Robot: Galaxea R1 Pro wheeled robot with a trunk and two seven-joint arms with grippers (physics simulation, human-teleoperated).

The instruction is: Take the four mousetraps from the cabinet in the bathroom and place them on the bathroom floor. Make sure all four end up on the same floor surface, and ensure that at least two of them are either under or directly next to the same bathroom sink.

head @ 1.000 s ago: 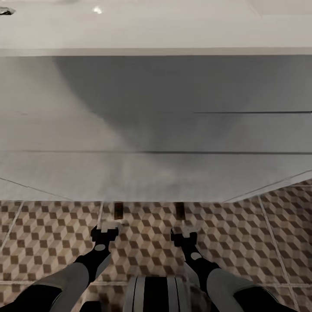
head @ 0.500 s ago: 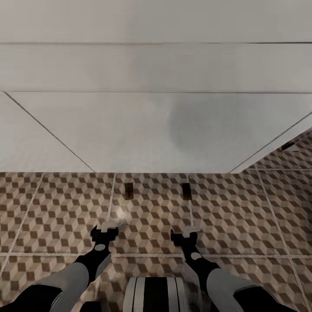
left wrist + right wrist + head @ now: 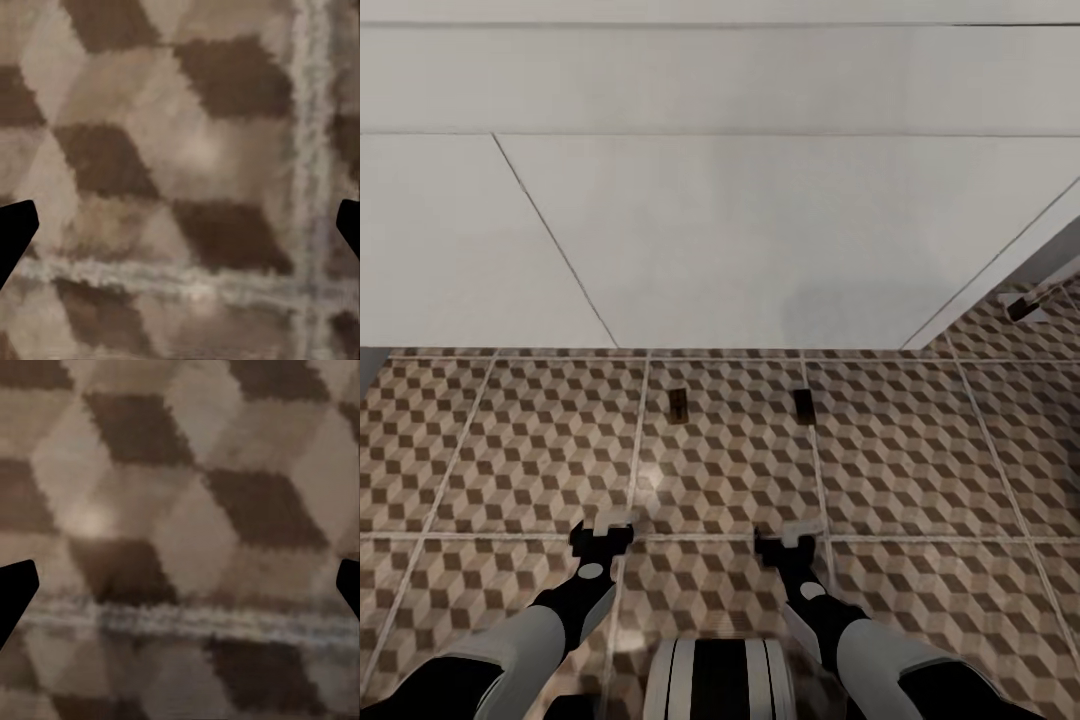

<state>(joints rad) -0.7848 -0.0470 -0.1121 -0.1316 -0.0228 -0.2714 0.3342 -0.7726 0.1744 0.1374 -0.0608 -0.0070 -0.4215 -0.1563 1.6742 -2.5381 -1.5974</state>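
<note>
Both grippers, left [image 3: 601, 537] and right [image 3: 786, 542], hang wide and empty over the bathroom floor [image 3: 510, 450]; two small dark pieces, perhaps mousetraps [image 3: 678, 405], lie mid-frame beneath the bathroom sink [image 3: 760, 240].

- A white panelled surface [image 3: 760, 240] with thin dark seams spans the far side.
- Two small dark blocks [image 3: 678, 405] [image 3: 803, 404] stand just before it.
- Another dark piece [image 3: 1022, 308] sits at far right.

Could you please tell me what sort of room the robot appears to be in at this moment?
Most likely a bathroom. The floor is tiled in a brown, beige and white cube pattern with pale grout lines, and a long plain white unit, probably a wall-hung sink, stands just ahead. Two small dark mousetraps lie on the tiles before it.
</note>
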